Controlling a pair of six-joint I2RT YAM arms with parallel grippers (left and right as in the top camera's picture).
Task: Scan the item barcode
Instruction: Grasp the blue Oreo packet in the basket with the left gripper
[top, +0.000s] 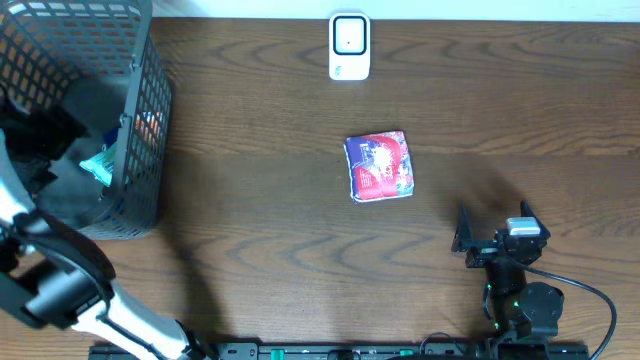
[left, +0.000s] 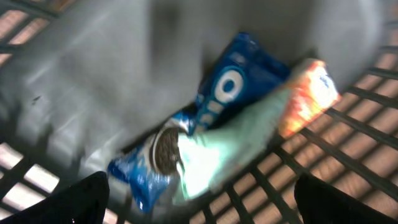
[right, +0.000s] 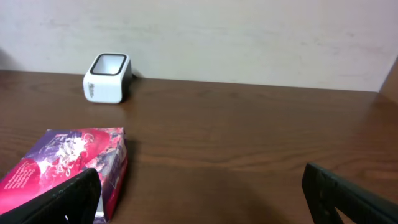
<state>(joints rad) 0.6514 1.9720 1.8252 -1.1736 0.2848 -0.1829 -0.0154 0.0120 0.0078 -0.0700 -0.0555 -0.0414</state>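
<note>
Left pincer (left: 205, 196) open, empty, over snack packs (left: 227, 87) in basket (top: 145, 120) at left edge. Right pincer (right: 202, 196) open. Red box (top: 379, 166) mid-surface, scanner (top: 349, 46) far edge: its scan seemingly pending.

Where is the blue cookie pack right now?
In the left wrist view, the blue cookie pack lies inside the grey basket, partly under a pale green packet. Overhead, that basket stands at the table's far left corner.
</note>
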